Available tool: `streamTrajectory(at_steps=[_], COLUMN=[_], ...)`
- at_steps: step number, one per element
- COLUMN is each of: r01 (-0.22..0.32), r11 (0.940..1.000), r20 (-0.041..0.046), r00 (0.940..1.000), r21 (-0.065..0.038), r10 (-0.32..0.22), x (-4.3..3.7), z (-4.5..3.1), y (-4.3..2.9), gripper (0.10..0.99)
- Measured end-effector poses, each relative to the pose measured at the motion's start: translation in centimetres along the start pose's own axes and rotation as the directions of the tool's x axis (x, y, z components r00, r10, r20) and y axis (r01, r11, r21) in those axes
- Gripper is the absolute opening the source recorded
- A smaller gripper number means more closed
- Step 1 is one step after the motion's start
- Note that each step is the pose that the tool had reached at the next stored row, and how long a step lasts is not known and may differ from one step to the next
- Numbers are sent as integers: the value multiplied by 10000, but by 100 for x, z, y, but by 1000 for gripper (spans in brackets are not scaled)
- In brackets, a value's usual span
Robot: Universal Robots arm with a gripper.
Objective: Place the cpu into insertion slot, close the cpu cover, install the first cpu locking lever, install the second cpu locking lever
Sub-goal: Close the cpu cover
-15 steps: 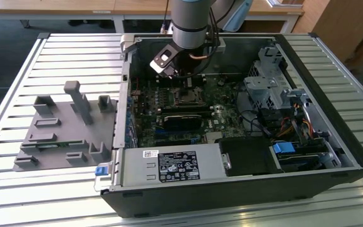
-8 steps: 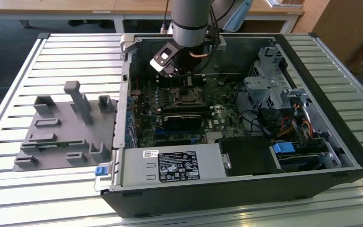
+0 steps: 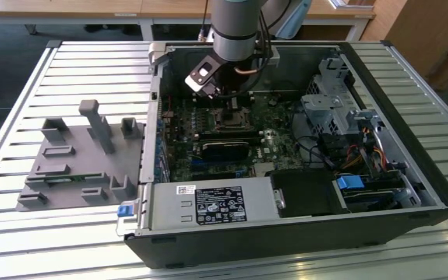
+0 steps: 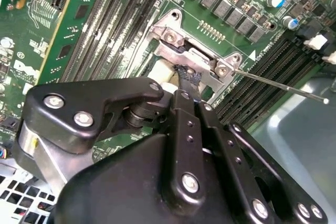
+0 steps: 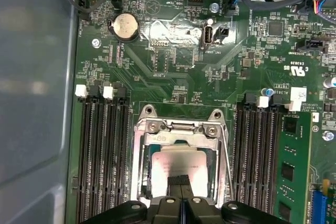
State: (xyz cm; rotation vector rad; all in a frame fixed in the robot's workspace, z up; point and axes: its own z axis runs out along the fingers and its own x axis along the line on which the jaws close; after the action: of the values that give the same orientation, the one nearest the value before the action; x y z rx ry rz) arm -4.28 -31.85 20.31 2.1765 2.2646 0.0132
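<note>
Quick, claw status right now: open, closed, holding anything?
Claw: closed, nothing held between its fingers; the tips are right over the cpu.

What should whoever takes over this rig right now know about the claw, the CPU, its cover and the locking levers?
Claw: shut, holding nothing, tips low over the socket's edge.
Small square silvery-grey cpu: seated in the square black-framed insertion slot.
Thin square metal cpu cover: appears down around the chip.
Thin wire locking lever: juts free of the socket, apparently unlatched.
Done: chip placed, cover seemingly closed.
Left: the levers; I cannot make out the other one.
</note>
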Motion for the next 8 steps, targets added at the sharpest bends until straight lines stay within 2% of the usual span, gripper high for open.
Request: streamTrajectory(at_steps=[8], r01=[0], r11=[10000], r20=[5], r00=[10000], r21=[-35], r10=[0], x=[10], z=[29], y=[-2], gripper=[106])
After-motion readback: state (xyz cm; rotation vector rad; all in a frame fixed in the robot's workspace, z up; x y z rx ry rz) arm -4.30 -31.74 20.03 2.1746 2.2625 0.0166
